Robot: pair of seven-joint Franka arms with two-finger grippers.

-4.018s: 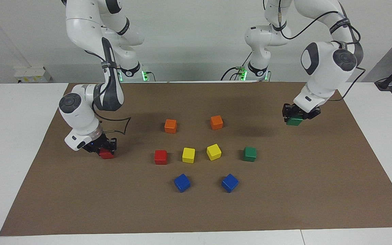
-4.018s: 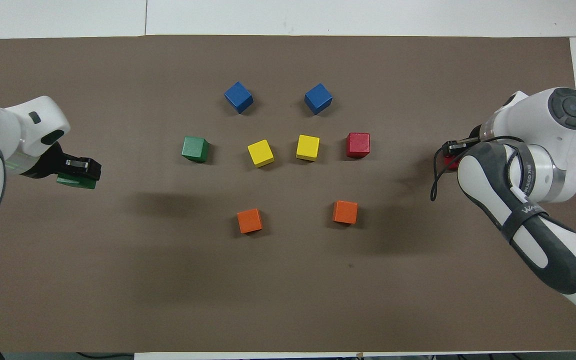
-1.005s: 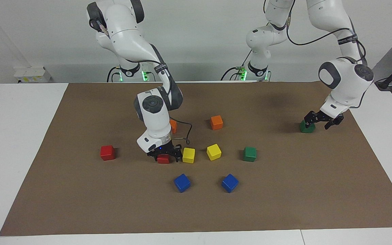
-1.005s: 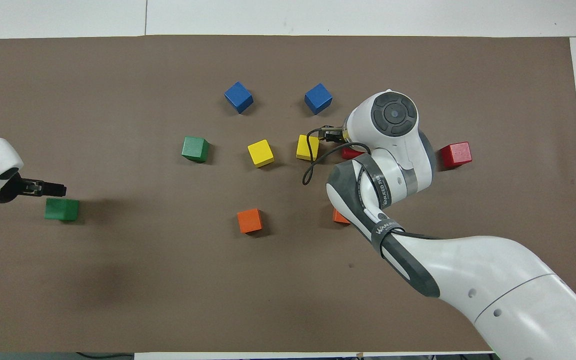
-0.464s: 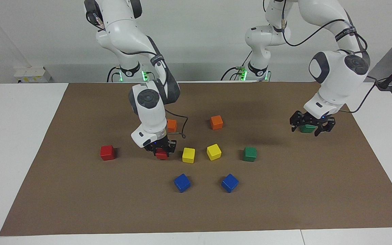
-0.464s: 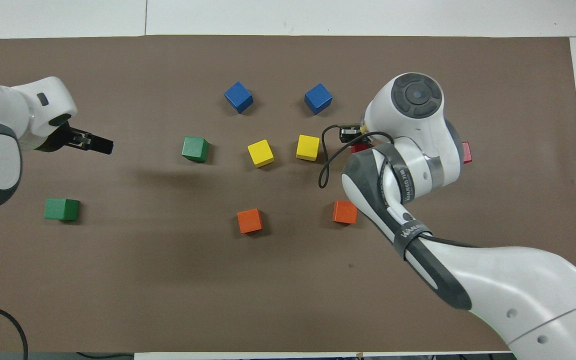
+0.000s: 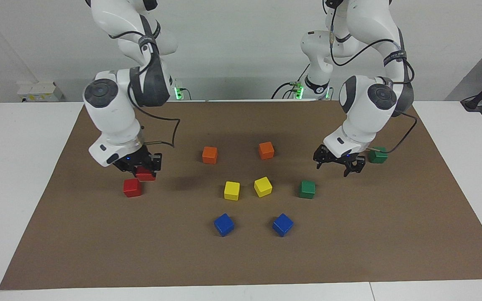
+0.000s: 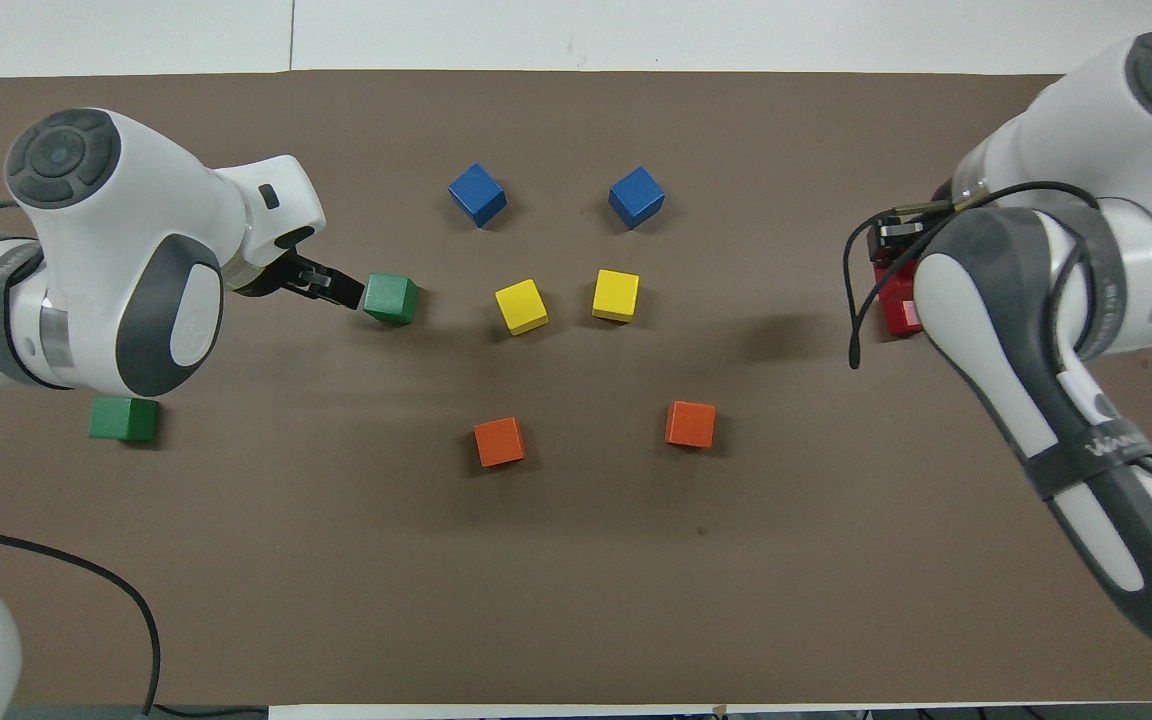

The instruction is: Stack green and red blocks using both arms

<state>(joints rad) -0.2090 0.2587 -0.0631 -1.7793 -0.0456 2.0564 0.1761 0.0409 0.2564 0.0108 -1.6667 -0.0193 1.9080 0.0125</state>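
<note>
My right gripper [image 7: 140, 169] is shut on a red block [image 7: 145, 174] and holds it well above the mat. It is beside and well above the second red block [image 7: 132, 187], which lies toward the right arm's end. In the overhead view the red blocks [image 8: 897, 306] show partly under the right wrist. My left gripper [image 7: 339, 164] is open and empty. It hangs well above the mat between one green block [image 7: 378, 155] at the left arm's end and the other green block [image 7: 307, 189]. From overhead the left gripper [image 8: 338, 289] sits just beside that green block [image 8: 391, 298].
Two orange cubes [image 7: 209, 154] [image 7: 266, 150], two yellow cubes [image 7: 232, 190] [image 7: 262, 186] and two blue cubes [image 7: 224, 224] [image 7: 283, 224] lie mid-mat on the brown mat [image 7: 98, 251]. The green block at the left arm's end also shows in the overhead view [image 8: 123, 419].
My right gripper lifted the red block from beside the yellow cubes and carried it to the other red block. My left gripper, open, moved from one green block toward the other.
</note>
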